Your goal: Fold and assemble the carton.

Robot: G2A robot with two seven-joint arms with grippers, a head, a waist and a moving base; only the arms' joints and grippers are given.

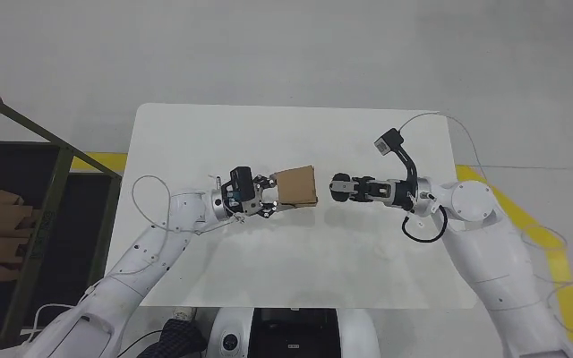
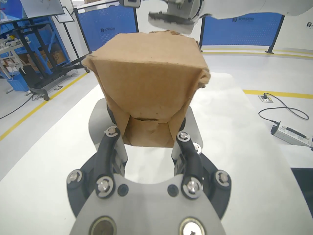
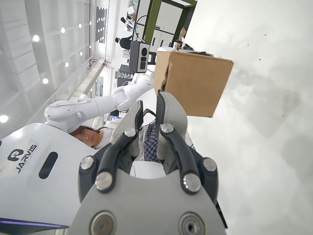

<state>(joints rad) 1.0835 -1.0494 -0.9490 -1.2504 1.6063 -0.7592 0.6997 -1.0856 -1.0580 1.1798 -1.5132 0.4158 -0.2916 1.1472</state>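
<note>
A brown carton (image 1: 297,187) is held well above the white table (image 1: 269,268) near its middle, one end folded in to a taper. My left gripper (image 1: 267,193) is shut on that tapered flap end (image 2: 149,133), one finger on each side. The carton's body (image 2: 149,74) stands up beyond the fingers. My right gripper (image 1: 334,190) sits at the carton's far end, a small gap away. In the right wrist view its fingertips (image 3: 159,96) stand only narrowly apart with nothing between them, right at the carton's (image 3: 195,84) torn edge.
A dark cart with a green frame (image 1: 36,143) stands left of the table and holds flat cardboard (image 1: 13,228). A yellow floor line (image 1: 103,161) runs past the table's sides. Bare table surface lies in front of and behind the carton.
</note>
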